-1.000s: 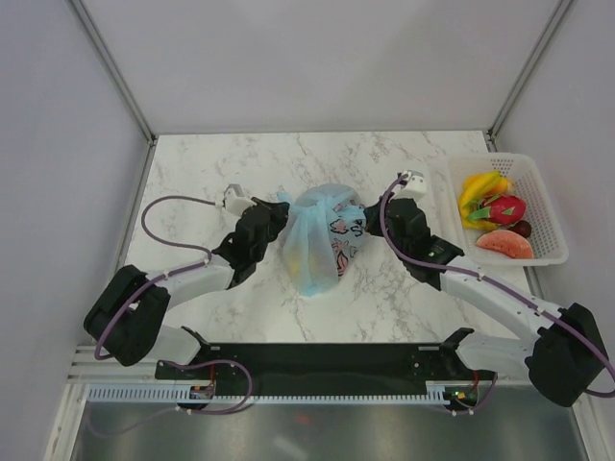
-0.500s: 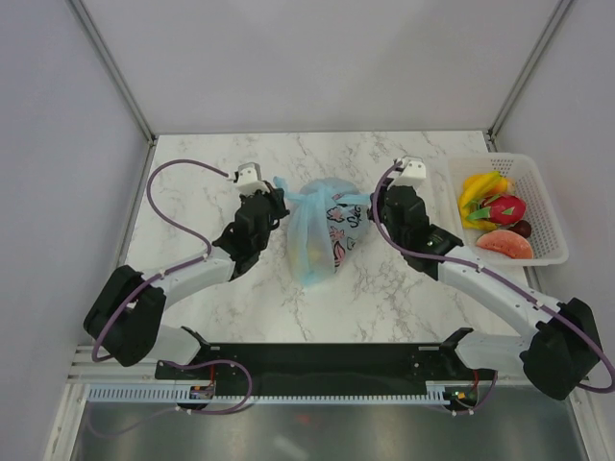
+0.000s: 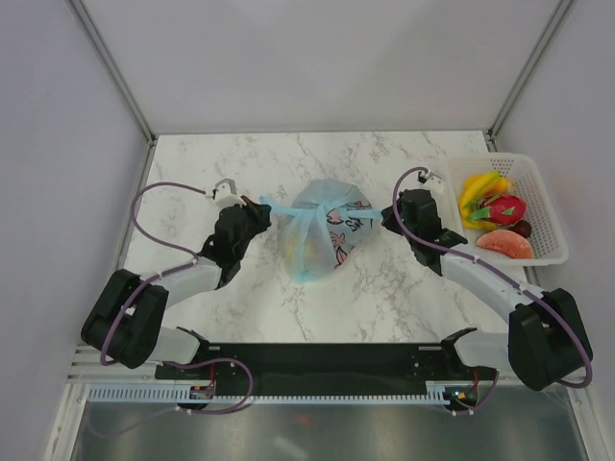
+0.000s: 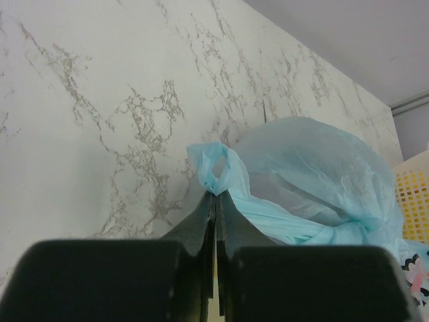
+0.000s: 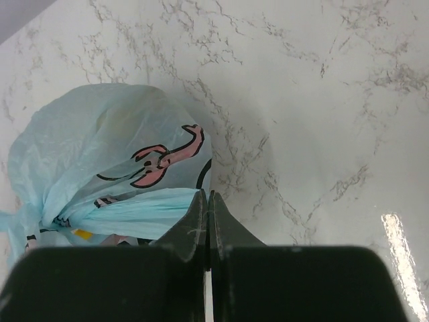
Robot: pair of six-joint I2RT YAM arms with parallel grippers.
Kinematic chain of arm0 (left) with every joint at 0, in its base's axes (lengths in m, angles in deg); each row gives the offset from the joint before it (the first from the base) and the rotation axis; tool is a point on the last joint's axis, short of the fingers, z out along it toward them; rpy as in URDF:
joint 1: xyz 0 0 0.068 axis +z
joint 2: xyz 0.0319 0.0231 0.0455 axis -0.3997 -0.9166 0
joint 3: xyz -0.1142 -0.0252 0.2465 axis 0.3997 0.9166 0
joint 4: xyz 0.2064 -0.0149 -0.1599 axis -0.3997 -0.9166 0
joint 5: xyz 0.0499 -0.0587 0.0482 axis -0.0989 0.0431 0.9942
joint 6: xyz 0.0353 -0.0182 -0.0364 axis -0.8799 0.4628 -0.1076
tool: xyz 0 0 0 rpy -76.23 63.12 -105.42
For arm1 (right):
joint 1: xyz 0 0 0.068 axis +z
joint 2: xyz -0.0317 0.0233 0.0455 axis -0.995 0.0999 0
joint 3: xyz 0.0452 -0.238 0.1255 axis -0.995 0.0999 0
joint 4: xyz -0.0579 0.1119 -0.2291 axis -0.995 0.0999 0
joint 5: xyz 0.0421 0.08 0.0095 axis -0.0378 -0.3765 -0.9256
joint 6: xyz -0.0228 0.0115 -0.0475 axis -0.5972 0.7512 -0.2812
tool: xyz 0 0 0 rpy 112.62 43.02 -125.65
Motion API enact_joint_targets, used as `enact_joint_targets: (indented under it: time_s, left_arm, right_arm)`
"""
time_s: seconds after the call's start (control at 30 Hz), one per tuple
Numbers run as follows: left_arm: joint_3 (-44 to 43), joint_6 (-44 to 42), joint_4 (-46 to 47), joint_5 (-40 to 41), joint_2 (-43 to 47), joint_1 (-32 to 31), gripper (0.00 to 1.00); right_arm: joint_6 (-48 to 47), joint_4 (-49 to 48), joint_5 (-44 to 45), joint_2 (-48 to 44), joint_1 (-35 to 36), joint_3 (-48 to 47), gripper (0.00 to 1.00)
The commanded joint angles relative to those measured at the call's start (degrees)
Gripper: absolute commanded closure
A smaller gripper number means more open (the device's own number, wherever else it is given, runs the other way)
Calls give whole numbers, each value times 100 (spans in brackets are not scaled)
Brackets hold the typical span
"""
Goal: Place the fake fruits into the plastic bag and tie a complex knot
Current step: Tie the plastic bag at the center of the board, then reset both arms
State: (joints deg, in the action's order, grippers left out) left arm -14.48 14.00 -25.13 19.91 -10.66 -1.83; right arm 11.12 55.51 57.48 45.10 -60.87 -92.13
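Note:
The light-blue plastic bag (image 3: 322, 235) lies bunched at the table's middle, its pink doodle panel (image 5: 157, 161) facing right. My left gripper (image 3: 261, 205) is shut on the bag's left handle loop (image 4: 218, 171), which runs taut from the bag's gathered top (image 4: 362, 228). On the other side, my right gripper (image 3: 387, 219) is shut on the right handle strip (image 5: 134, 211). Something yellow (image 3: 291, 252) shows faintly through the bag. Bananas (image 3: 480, 187), a dragon fruit (image 3: 503, 208), a dark ball (image 3: 522, 229) and an orange-red slice (image 3: 504, 245) lie in the basket.
The white mesh basket (image 3: 550, 206) stands at the table's right edge, just right of my right arm. Metal frame posts (image 3: 115, 72) rise at the back corners. Bare marble (image 3: 317, 158) lies behind and in front of the bag.
Both grippers moved outward, the left to the left and the right to the right, drawing the two handles taut across the bag's top. The bag has bunched rounder.

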Motion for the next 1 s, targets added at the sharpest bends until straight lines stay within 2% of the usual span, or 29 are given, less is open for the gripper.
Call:
enact_joint_targets:
  time_s: [0.0,0.1,0.3,0.37,0.4,0.47,0.53,0.6,0.73,0.97]
  left_arm:
    - [69,-585,241,1282,371,508,98]
    - [-221,-1269,338,992,460,421,98]
    - [-1002,-1869,58,956,364,-45,98]
    - [-1056,-1695,-188,1122,284,-37,98]
    - [-1004,-1337,-285,1297,232,103,98]
    - [-873,-887,-418,1151,65,393,98]
    - [-636,-306,-559,870,-110,874,98]
    - [-381,-69,-445,659,-155,1105,98]
    - [-265,-23,-357,474,-85,1361,98]
    - [-801,-568,-347,96,187,1097,98]
  right_arm:
    - [-341,330,1267,-351,-433,-79,100]
    - [-579,189,977,-483,-363,-360,100]
    - [-861,172,862,-211,-143,-940,100]
    - [-852,181,914,-132,-151,-985,100]
    - [-765,259,1036,-53,-177,-977,100]
    - [-415,330,750,44,-676,-759,100]
    - [201,191,-126,228,-1552,-460,100]
    - [308,15,-184,290,-1785,-81,100]
    - [361,-188,-288,247,-1813,78,100]
    - [-174,22,-105,202,-1189,-868,100]
